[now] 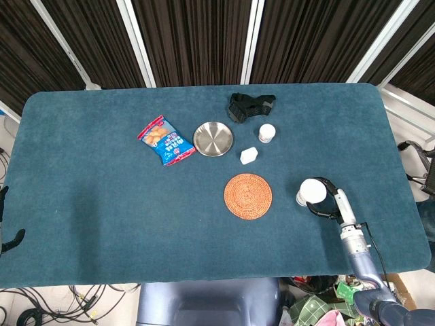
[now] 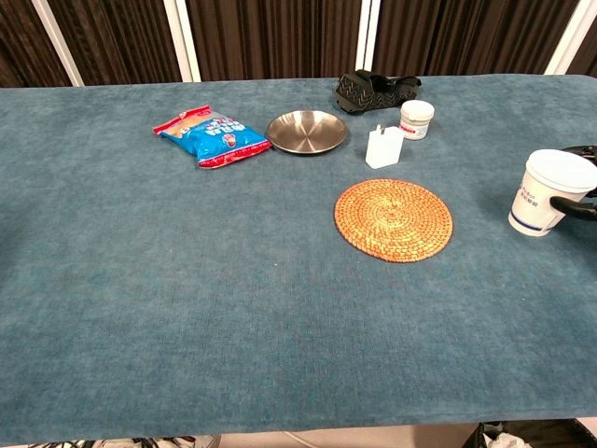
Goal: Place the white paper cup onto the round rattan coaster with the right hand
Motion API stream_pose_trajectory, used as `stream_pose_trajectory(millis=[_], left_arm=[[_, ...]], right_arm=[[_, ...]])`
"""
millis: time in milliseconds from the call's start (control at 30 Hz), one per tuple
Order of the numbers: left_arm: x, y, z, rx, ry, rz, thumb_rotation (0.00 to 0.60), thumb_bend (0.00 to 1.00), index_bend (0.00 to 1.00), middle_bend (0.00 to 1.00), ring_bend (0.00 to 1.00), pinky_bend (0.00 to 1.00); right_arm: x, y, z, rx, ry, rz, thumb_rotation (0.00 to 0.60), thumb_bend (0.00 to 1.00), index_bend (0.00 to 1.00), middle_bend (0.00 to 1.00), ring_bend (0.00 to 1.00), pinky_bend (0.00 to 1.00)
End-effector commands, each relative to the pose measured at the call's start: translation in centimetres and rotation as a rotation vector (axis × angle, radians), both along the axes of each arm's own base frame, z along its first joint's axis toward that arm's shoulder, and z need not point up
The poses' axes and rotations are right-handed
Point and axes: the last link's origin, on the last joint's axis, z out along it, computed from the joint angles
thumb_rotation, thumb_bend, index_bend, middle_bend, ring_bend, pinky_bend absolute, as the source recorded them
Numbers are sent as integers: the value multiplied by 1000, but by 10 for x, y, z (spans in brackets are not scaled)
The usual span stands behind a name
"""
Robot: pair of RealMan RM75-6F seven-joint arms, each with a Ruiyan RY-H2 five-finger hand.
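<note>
Head view: the round rattan coaster (image 1: 248,196) lies on the blue-covered counter (image 1: 102,204), and everything else is placed from it. The white paper cup (image 1: 310,192) stands upright on the cloth to the coaster's right, apart from it, with bare cloth between the two. The right hand (image 1: 331,202) has its dark fingers curled around the cup's far and near sides, holding it; its arm runs off toward the counter's near right corner. Just beyond the coaster sits a small white block (image 1: 249,155), and further back a small white jar (image 1: 267,133) and a black object (image 1: 250,106) near the far edge. Back and to the left of the coaster are a round metal dish (image 1: 213,138) and a snack bag (image 1: 166,140), red and blue, its print too small to read here. The left hand (image 1: 8,231) shows only as dark tips at the counter's left edge, far from the coaster; whether its fingers are spread or closed I cannot tell. The cloth left of and nearer than the coaster is bare.

Chest view: the cup (image 2: 545,192) shows blue printing low on its side, illegible. Only dark fingertips (image 2: 571,203) of the right hand show, wrapped across the cup at the frame's edge. The jar (image 2: 417,119) carries a red-lettered label that cannot be read. The block (image 2: 384,147) stands upright, with short prongs on top. The left hand does not appear.
</note>
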Motion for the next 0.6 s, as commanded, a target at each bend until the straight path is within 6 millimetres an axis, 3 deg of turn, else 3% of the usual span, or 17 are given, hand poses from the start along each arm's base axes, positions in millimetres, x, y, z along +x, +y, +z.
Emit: stream_pose_trajectory(millis=[33,600], left_arm=[[0,0,0,0,0,0,600,241,23,42,0,0],[0,0,0,0,3,2,600,241,31,42,0,0]], right_arm=[[0,0,0,0,0,-1,600,226,290,293,303,180],[-1,0,0,1,5,-3,600,226,291,293,303,180]])
